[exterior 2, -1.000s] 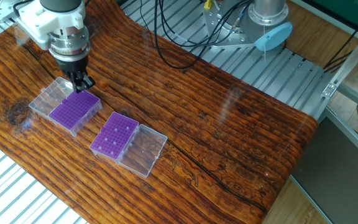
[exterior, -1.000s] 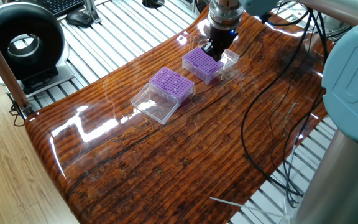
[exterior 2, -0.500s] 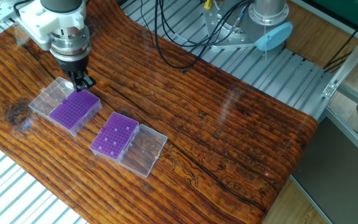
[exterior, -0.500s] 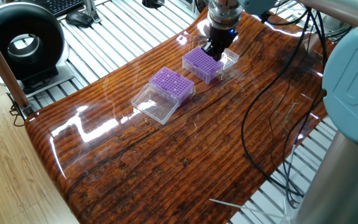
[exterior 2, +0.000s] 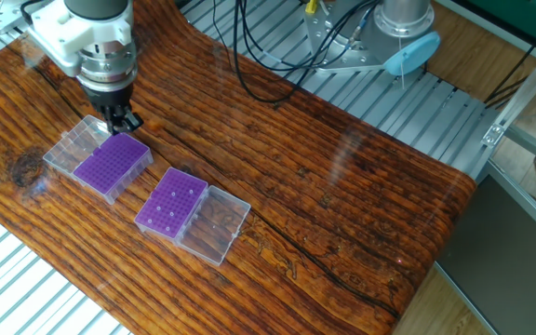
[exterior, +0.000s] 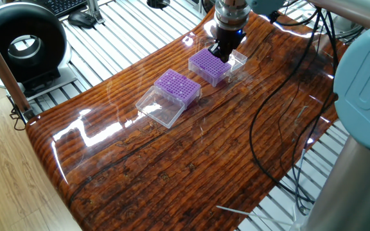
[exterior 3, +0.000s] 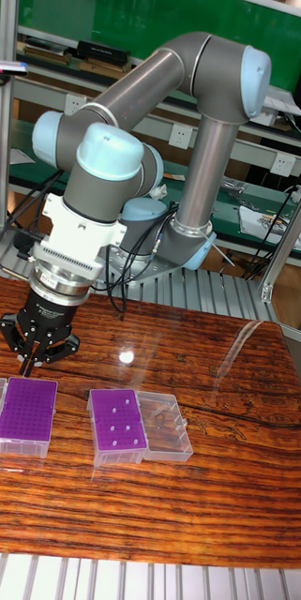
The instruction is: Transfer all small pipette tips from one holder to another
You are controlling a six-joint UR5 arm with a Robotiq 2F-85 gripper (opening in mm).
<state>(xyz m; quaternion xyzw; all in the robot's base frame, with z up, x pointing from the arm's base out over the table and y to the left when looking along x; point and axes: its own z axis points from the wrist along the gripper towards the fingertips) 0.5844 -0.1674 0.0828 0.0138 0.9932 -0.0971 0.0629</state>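
Observation:
Two purple holders stand on the wooden table, each with a clear lid folded open beside it. The empty holder [exterior: 209, 66] [exterior 2: 112, 164] [exterior 3: 25, 412] shows its bare holes as a dense dotted grid. The other holder [exterior: 178, 86] [exterior 2: 172, 201] [exterior 3: 117, 420] carries only several pale tips [exterior 3: 115, 419]. My gripper [exterior: 218, 51] [exterior 2: 122, 125] [exterior 3: 33, 361] hangs just above the far edge of the empty holder. Its fingers converge to a point and look shut. Any tip between them is too small to make out.
Clear lids [exterior: 159, 107] [exterior 2: 214, 223] lie open beside the holders. Black cables [exterior: 268, 109] trail across the table's right side. A black round device [exterior: 23, 45] stands off the table to the left. The arm's base [exterior 2: 398, 28] sits on metal slats behind.
The gripper has edged slightly upward over the empty holder's far edge. Both holders and lids stay where they were.

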